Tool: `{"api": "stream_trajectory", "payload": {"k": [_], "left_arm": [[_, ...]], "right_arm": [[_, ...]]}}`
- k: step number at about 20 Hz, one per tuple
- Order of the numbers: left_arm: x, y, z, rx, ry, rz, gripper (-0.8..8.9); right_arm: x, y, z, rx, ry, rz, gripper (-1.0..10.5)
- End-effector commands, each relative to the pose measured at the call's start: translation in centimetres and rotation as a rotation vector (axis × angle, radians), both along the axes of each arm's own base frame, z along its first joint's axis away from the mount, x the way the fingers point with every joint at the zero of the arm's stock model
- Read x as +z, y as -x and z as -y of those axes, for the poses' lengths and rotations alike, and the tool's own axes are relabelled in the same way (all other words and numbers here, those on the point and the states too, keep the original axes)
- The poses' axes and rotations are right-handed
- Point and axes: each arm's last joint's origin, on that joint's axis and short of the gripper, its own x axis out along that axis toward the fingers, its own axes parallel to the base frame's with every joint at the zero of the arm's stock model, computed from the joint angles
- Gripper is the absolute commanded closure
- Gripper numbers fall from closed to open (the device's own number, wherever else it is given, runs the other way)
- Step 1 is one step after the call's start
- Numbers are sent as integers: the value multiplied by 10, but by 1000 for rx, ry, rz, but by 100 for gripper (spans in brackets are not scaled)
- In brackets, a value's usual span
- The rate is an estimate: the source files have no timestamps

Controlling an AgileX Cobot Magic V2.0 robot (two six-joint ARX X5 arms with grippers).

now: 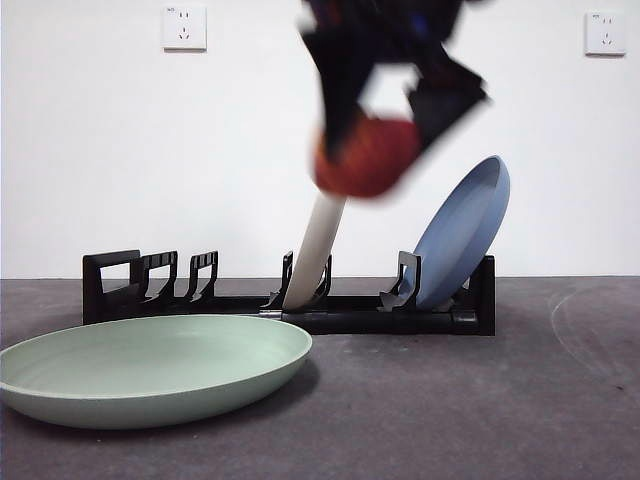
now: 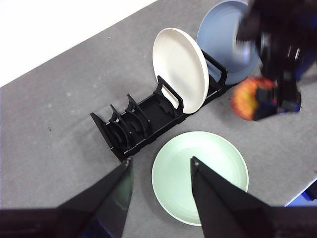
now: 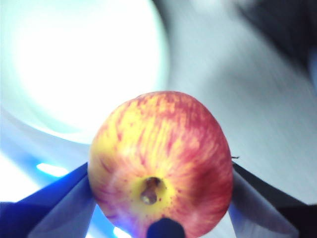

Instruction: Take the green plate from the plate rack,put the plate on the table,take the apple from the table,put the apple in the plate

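Note:
The green plate [image 1: 150, 368] lies flat on the table [image 1: 450, 400] in front of the black plate rack [image 1: 290, 300]; it also shows in the left wrist view [image 2: 200, 176]. My right gripper [image 1: 375, 150] is shut on the red and yellow apple [image 3: 161, 161] and holds it high in the air, blurred, above the rack and to the right of the green plate; the apple also shows in the left wrist view [image 2: 247, 98]. My left gripper [image 2: 161, 166] is open and empty, high above the green plate's near edge.
A cream-white plate [image 2: 179, 69] and a blue plate [image 1: 465, 230] stand upright in the rack. The rack [image 2: 148, 119] has several empty slots at its left end. Wall sockets [image 1: 184, 27] sit on the white wall behind.

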Motion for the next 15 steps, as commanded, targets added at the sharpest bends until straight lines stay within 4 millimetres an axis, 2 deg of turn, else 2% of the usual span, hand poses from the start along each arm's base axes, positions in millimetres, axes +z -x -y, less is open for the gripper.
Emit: {"api": "stream_trajectory", "payload": {"k": [1,4,8,11,15], "left_arm": [[0,1,-1,-2,-1,9,619],[0,1,-1,-2,-1,9,619],[0,1,-1,-4,1,8,619],[0,1,-1,-7,3,7,619],[1,3,-3,-7,7,10,619]], "right_arm": [[24,9,-14,77,-138,-10,963],[36,25,-38,169,-220,42,963],[25,36,-68,199,-172,138,963],[2,32,-86,211,-132,114,963],[-44,17,-110,211,-72,68,963]]}}
